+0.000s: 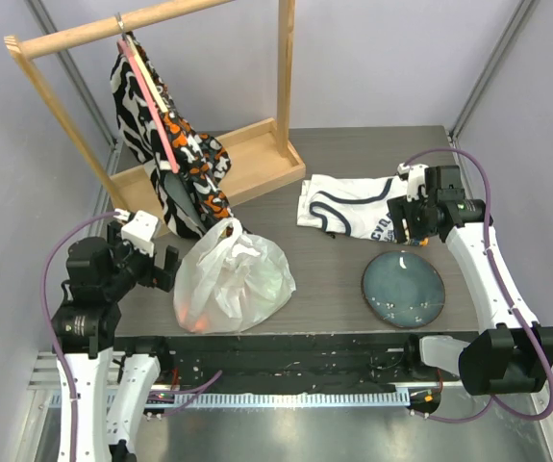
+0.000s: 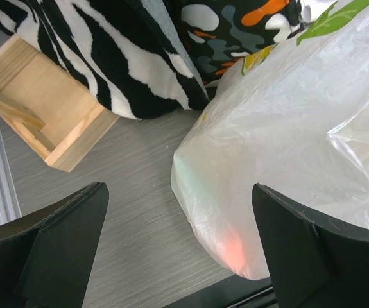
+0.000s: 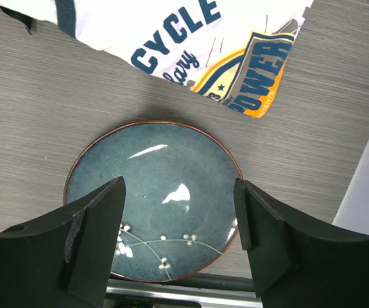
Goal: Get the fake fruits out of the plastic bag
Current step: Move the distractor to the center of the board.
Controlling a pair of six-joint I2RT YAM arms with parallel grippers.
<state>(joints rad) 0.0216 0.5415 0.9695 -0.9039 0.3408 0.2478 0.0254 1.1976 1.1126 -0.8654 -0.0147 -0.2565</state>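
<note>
The translucent white plastic bag [image 1: 233, 279] lies on the table's near left part, bulging, with red and green fruit shapes glowing faintly through it. The fruits themselves are hidden inside. In the left wrist view the bag [image 2: 300, 147] fills the right side, with a red glow near its bottom. My left gripper [image 1: 156, 262] [image 2: 179, 256] is open and empty, just left of the bag, its right finger close beside the bag. My right gripper [image 1: 413, 223] [image 3: 179, 237] is open and empty, held above the blue plate.
A blue glazed plate [image 1: 403, 289] [image 3: 152, 199] sits at the near right. A folded white shirt with print [image 1: 353, 207] [image 3: 190, 38] lies behind it. A wooden rack [image 1: 209, 168] with hanging patterned cloths [image 1: 175, 154] [image 2: 107, 51] stands at the back left.
</note>
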